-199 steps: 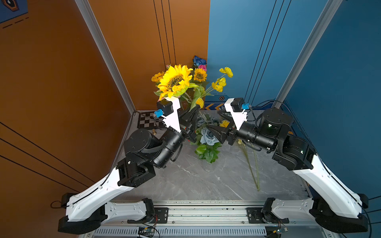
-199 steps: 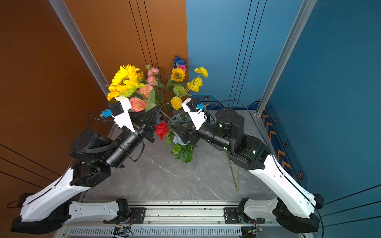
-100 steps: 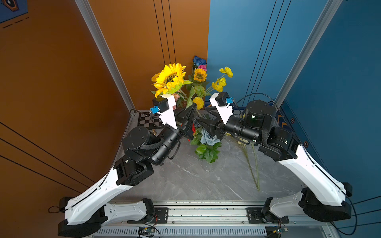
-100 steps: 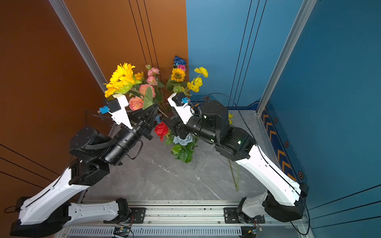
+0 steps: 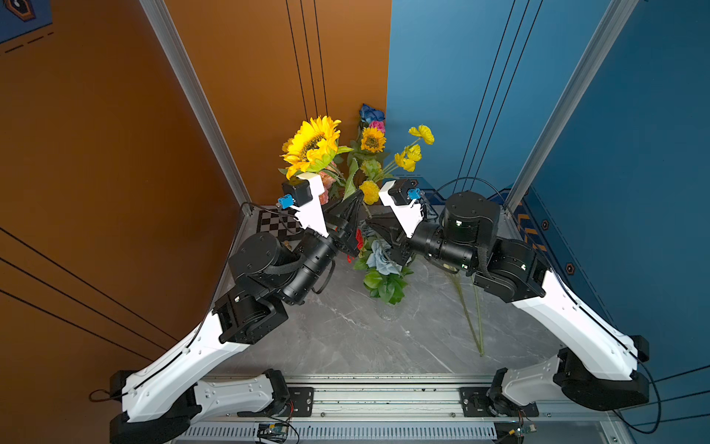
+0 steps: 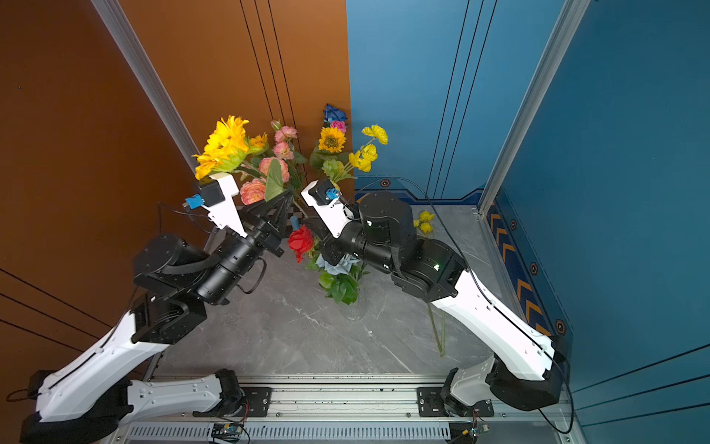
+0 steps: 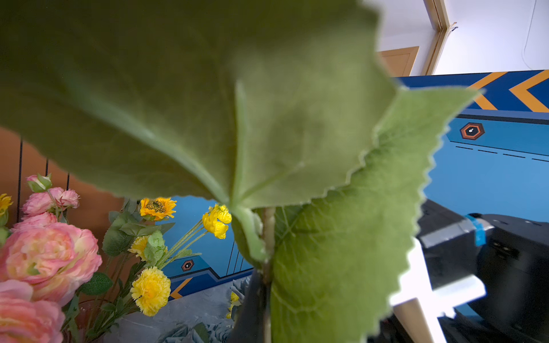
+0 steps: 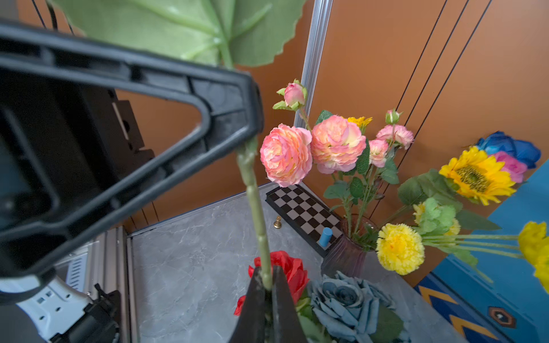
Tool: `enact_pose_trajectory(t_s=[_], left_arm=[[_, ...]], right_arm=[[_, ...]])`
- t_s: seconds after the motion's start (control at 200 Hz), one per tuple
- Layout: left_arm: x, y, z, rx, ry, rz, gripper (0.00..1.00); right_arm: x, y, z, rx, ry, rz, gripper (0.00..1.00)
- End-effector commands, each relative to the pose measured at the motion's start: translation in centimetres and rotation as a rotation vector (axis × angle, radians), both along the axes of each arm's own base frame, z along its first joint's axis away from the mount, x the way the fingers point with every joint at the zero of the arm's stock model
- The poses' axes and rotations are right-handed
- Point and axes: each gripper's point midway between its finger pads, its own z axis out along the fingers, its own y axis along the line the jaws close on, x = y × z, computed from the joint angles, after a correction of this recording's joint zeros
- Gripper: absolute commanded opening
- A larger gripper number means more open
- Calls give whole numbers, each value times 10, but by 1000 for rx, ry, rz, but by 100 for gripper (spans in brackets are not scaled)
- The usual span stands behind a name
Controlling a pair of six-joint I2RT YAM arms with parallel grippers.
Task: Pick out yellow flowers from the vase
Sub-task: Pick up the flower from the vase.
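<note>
Surface: grey marbled table [image 5: 338, 346] | far left corner: chequered board [image 5: 273, 226] is laid flat, brass pawn [image 8: 277, 222] is stood beside it | back: tinted ribbed vase [image 8: 344, 255] | middle: clear vase [image 5: 387, 314] | right: yellow flowers [image 6: 424, 223] are laid flat, stems frontward.

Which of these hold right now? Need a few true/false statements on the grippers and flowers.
1. The left gripper is shut on the stem of the large sunflower. True.
2. The right gripper is open, clear of that stem. False: it is shut on the same stem, farther from the bloom.
3. The peach-pink peonies lie on the table. False: they stand in the dark vase.
4. A yellow flower lies on the table, partly under the right arm. True.
</note>
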Motion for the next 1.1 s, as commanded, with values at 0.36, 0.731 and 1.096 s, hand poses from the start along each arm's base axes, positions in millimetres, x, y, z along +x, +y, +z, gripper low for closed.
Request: enact_pose_trajectory(t_s=[0.36,0.731,1.096], left_arm=[[-8,3,-1,-6,-26,-35,99],[-18,0,-10,63,-83,-82,98],[-26,-22,-38,164,-109,-181,98]], right_arm=[[1,-24,26,73,-12,-97,0],[18,-76,42,75,-10,-312,0],[60,-210,27,173,131,-696,0]])
